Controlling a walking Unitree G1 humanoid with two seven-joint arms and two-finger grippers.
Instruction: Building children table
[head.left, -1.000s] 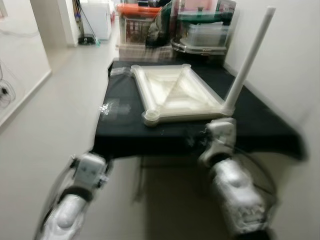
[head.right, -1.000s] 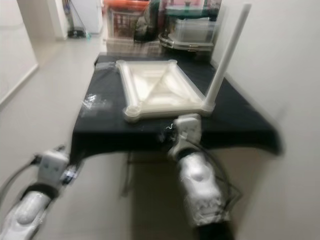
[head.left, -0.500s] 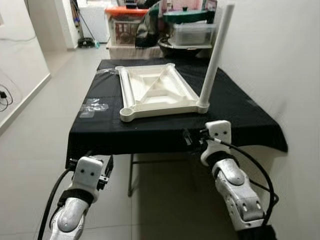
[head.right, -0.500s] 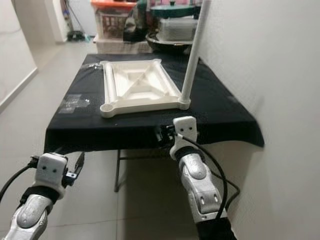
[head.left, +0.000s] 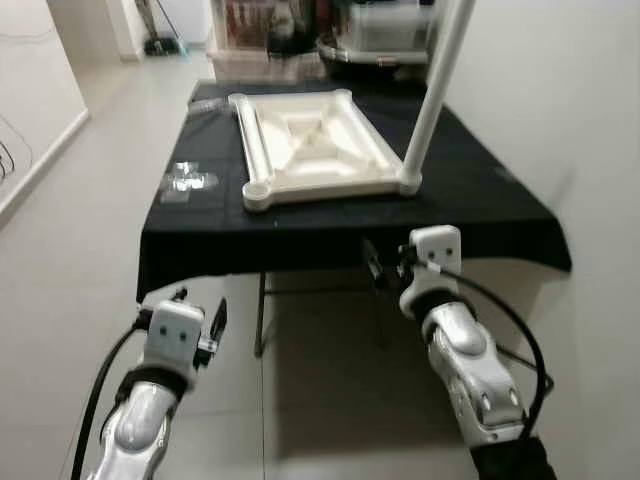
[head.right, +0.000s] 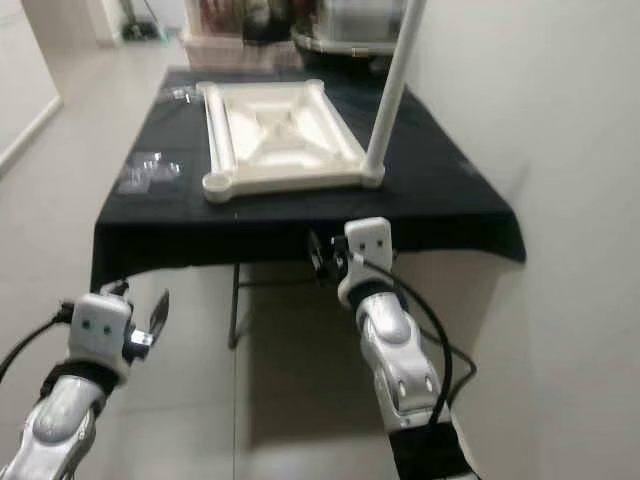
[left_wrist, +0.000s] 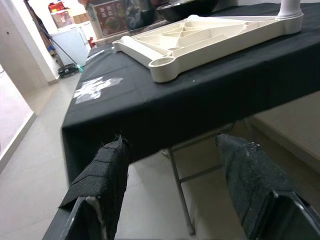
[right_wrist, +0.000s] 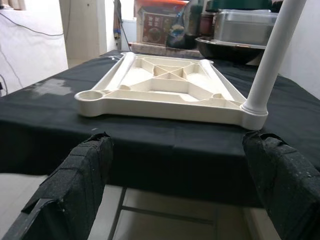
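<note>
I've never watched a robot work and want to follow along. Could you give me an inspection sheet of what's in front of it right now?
Surface: folding table under a black cloth.
Job's things: cream tabletop lying upside down on the cloth; one white leg stands upright in its near right corner socket; the near left socket is empty.
Clutter: strips of clear tape stuck on the cloth's left side.
Grippers: left gripper and right gripper both open, holding nothing, low before the table's near edge.
Cables: black cable along the right arm.
Surroundings: pale floor tiles; boxes and containers behind the table; wall on the right.
</note>
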